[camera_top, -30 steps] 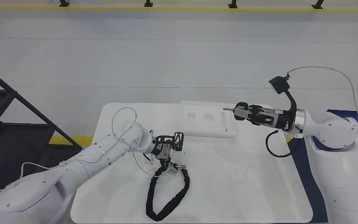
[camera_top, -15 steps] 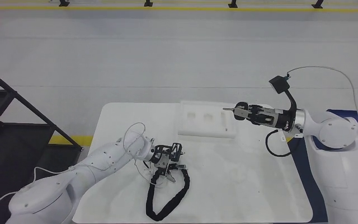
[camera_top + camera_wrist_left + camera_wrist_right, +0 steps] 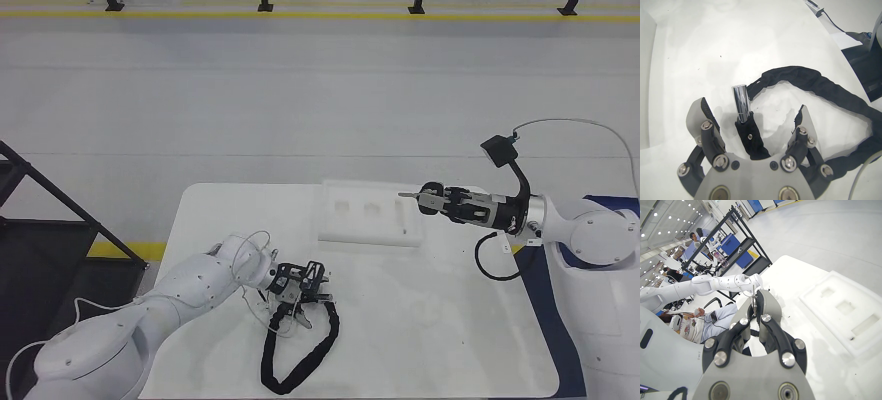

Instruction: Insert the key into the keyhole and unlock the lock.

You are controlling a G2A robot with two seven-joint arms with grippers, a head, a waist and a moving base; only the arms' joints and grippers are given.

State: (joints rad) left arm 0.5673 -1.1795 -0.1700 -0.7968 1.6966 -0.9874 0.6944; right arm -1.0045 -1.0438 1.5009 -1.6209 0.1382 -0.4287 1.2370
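White foam tray (image 3: 345, 232) w/ three recesses lies at table (image 3: 450, 340) far edge; black rack (image 3: 40, 262) beside table.

Black chain sleeve (image 3: 810, 79), chrome lock cylinder (image 3: 741, 103), white table (image 3: 440, 330), white foam tray (image 3: 370, 212).

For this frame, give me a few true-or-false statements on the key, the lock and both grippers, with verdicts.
1. The right gripper has its jaws shut on the key. True.
2. The key sits in the keyhole. False: it is held in the air by the right gripper, well apart from the lock cylinder.
3. The left gripper has its jaws clamped on the lock cylinder. False: the jaws are open, one on either side of the cylinder, and neither touches it.
4. The black chain lies in a loop on the table. True.
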